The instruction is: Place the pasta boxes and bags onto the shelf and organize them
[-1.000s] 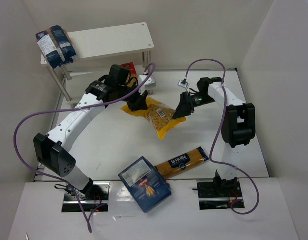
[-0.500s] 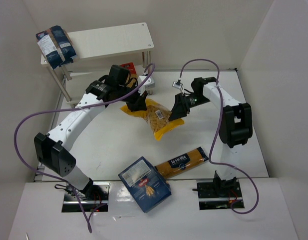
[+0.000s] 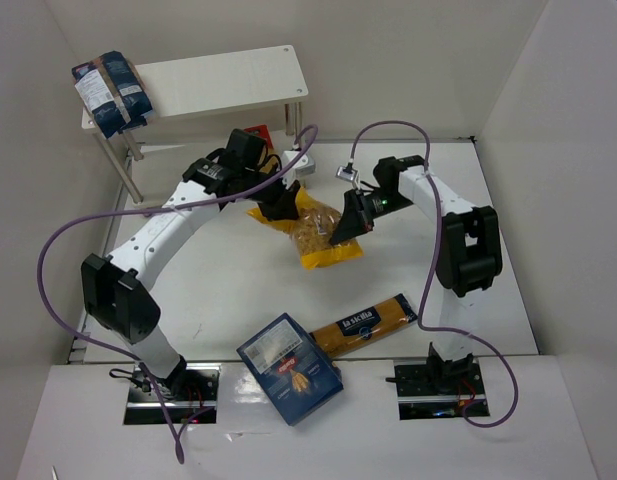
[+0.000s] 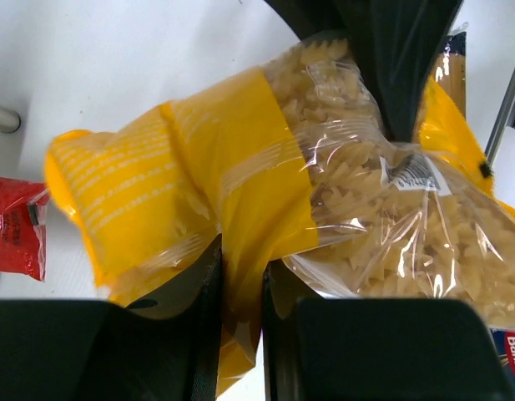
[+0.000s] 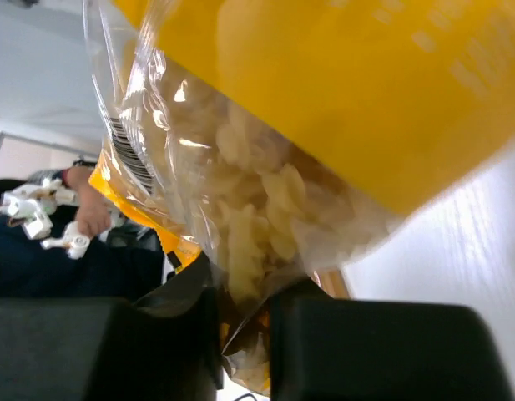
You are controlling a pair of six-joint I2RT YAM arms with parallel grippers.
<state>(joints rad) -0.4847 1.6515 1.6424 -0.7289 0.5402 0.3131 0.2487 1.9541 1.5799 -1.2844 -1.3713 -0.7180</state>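
Observation:
A yellow clear-window bag of short pasta (image 3: pixel 318 235) hangs between both grippers over the middle of the table. My left gripper (image 3: pixel 281 205) is shut on the bag's yellow end (image 4: pixel 199 159), with a fold pinched between its fingers (image 4: pixel 240 284). At the opposite end my right gripper (image 3: pixel 345 228) is shut on the clear edge of the bag (image 5: pixel 324 100), film and pasta squeezed between its fingers (image 5: pixel 244 309). Two dark blue bags (image 3: pixel 110 92) lie on the left end of the white shelf (image 3: pixel 228 80). The blue box (image 3: pixel 288 367) and the orange-and-navy spaghetti pack (image 3: pixel 363 325) lie near the front.
A narrow red spaghetti pack (image 3: pixel 255 132) lies under the shelf behind the left arm and shows as a red corner (image 4: pixel 15 225) in the left wrist view. Purple cables loop over both arms. White walls close in the table on three sides.
My right gripper moved left to the yellow bag and shut on its edge. The bag has bunched up and shifted slightly towards the left arm.

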